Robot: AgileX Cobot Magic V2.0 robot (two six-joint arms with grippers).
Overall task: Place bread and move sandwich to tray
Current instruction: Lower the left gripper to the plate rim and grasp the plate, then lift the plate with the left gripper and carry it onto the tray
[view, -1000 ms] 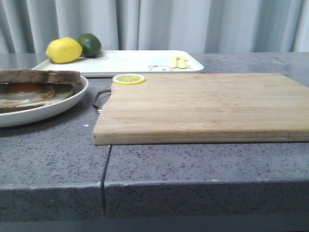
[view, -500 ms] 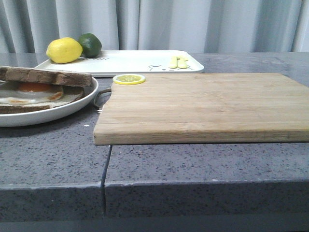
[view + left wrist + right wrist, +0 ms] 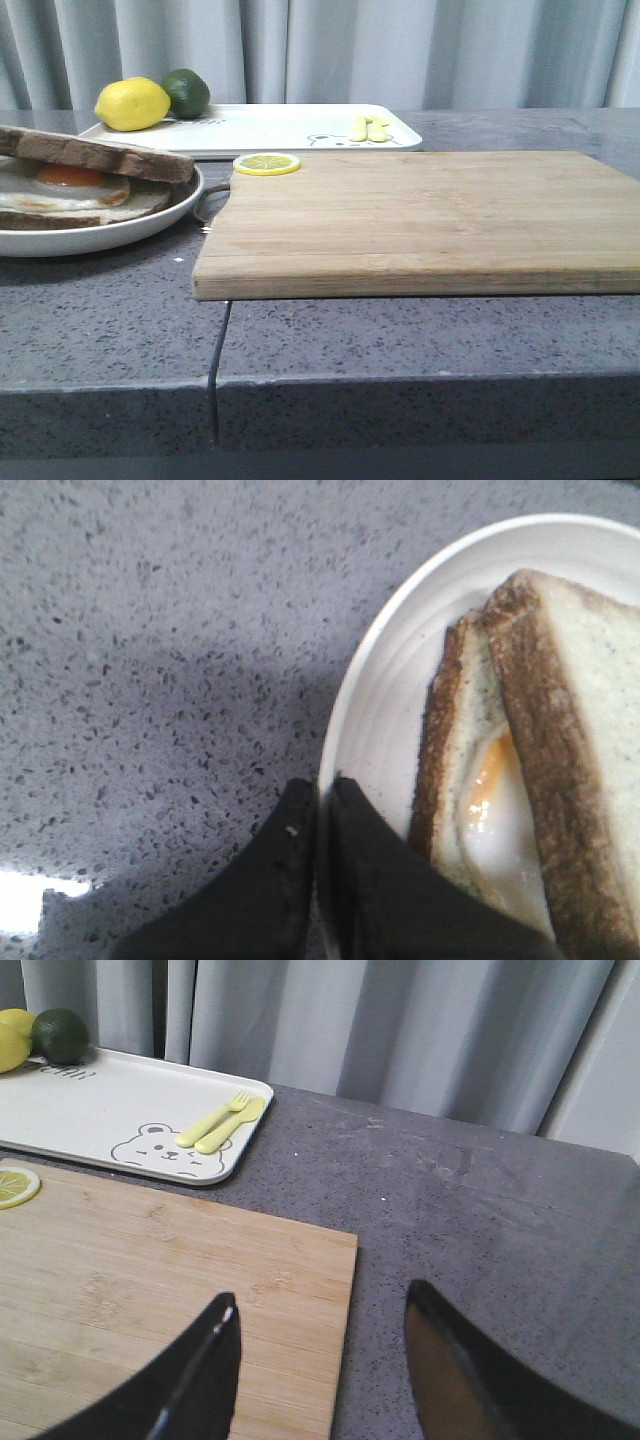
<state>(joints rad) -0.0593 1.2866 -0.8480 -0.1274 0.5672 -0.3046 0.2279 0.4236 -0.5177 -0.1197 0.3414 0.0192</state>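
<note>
The sandwich point(image 3: 70, 185) is a brown-crusted slice with a fried egg, lying in a round white plate point(image 3: 100, 238) at the left. The bread point(image 3: 100, 152) rests tilted on top of the egg. In the left wrist view my left gripper point(image 3: 322, 785) is shut on the plate's rim point(image 3: 380, 680), close beside the egg slice point(image 3: 490, 800) and the bread point(image 3: 590, 680). The white tray point(image 3: 270, 125) lies at the back, beyond the plate. My right gripper point(image 3: 322, 1295) is open and holds nothing, hovering over the right end of the cutting board, with the tray point(image 3: 120, 1110) farther off.
A wooden cutting board point(image 3: 420, 215) with a metal handle fills the middle, a lemon slice point(image 3: 267, 163) on its back left corner. A lemon point(image 3: 132, 104), a lime point(image 3: 187, 92) and a yellow fork and spoon point(image 3: 220, 1120) lie on the tray. Curtains hang behind.
The plate with the sandwich and bread has moved right toward the cutting board's handle, held by my left gripper, and now sits slightly higher. Nothing else has moved.
</note>
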